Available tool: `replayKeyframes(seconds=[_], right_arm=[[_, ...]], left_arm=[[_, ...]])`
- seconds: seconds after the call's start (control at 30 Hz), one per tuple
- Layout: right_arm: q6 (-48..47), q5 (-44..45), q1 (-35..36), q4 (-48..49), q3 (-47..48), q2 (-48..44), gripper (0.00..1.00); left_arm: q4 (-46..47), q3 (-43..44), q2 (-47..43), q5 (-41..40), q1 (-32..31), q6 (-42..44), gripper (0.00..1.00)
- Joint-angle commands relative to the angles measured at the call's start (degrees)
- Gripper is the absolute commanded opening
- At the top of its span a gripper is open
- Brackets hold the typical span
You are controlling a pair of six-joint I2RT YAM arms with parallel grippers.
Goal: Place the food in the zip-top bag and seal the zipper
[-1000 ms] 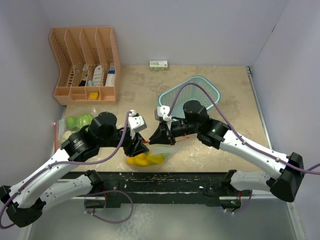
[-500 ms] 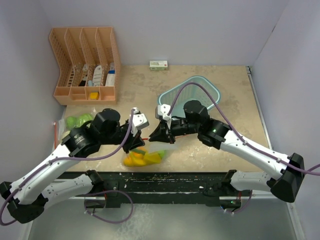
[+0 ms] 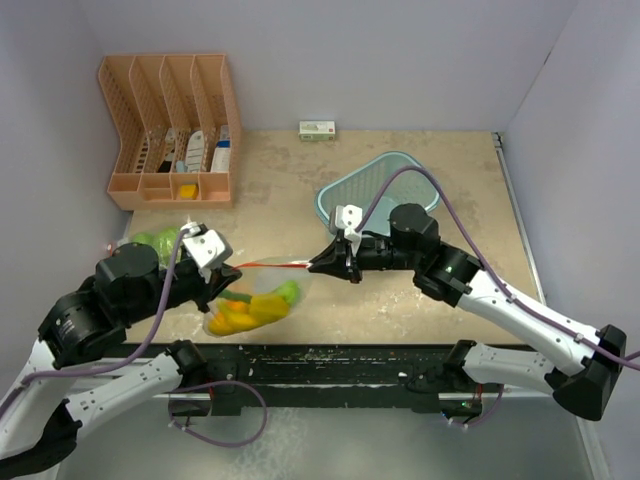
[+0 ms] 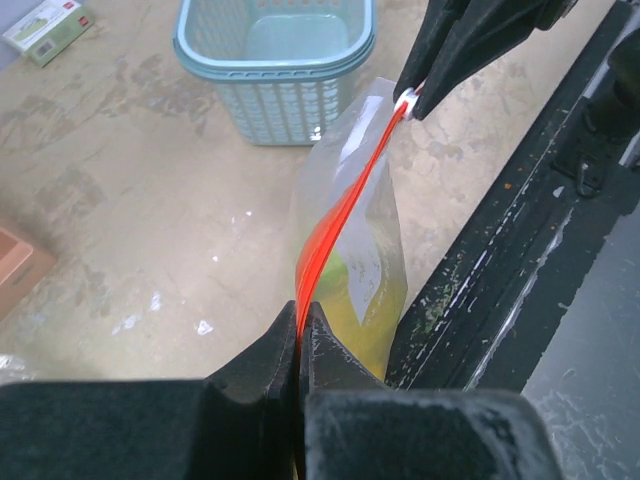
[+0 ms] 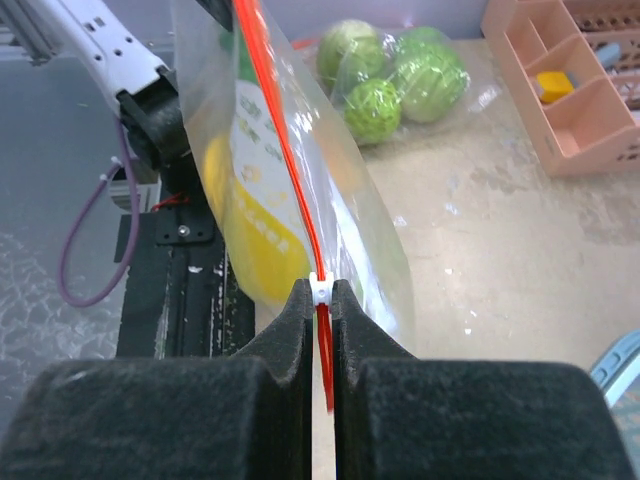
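Observation:
The clear zip-top bag [image 3: 262, 300] hangs stretched between my two grippers, its red zipper [image 3: 272, 266] pulled taut. Yellow and green food [image 3: 248, 308] sits inside it. My left gripper [image 3: 226, 270] is shut on the left end of the zipper [image 4: 335, 225], fingertips pinching the red strip. My right gripper [image 3: 320, 266] is shut on the white slider [image 5: 319, 290] at the right end. In the left wrist view the bag [image 4: 368, 255] hangs over the table's near edge. Several pale-green cabbages [image 5: 400, 75] lie in clear plastic at the far left of the table [image 3: 158, 241].
A teal basket [image 3: 385, 185] stands behind the right gripper. A pink desk organizer [image 3: 170, 130] is at the back left. A small white-and-green box [image 3: 317, 130] lies by the back wall. The black front rail [image 4: 520, 230] runs along the near edge.
My left gripper has shut on the zipper's end and pulled left, stretching the bag out. The right gripper shifted slightly right, still holding the slider.

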Motion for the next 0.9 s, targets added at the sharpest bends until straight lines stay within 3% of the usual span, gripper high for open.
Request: replayKeyframes(seconds=[0.0,0.27,0.3,0.37,0.47,0.57,0.77,0.87], right_arm=[[-1.14,6.57,-1.08,-1.82,-1.96,-1.46,0.00],[1.50,19.11,-1.52,2.01,-4.44,-3.82,0.00],[1.97,19.34,-1.59,2.32,-4.42,-3.91,0.06],[3.06,18.75,-1.61,2.99,-4.21,-4.07,0.56],[5.11,16.45,-1.57,5.02,-4.30,-4.82,0.98],[9.54,19.95,-1.61,5.57,-3.51,-5.12,1.00],[16.68,31.72,-1.61,0.42,-0.55,-2.17,1.00],[18.83,35.39,-1.61,-0.55,-0.58,-2.49,0.99]], left_arm=[[-0.66,3.51,-3.02,-6.49,-0.22,1.04,0.00],[-2.55,5.07,-6.14,-7.44,-0.22,-0.05,0.00],[-2.31,4.77,-6.23,-7.13,-0.22,-0.17,0.00],[-1.64,4.08,-6.06,-6.76,-0.23,-0.36,0.00],[0.47,2.42,-5.01,-6.70,-0.20,-1.70,0.00],[3.51,0.52,-2.83,-9.17,-0.24,-5.87,0.00],[15.92,-6.51,-1.25,-22.25,-0.26,-15.69,0.00],[23.52,-9.54,-1.54,-26.97,-0.21,-17.68,0.12]])
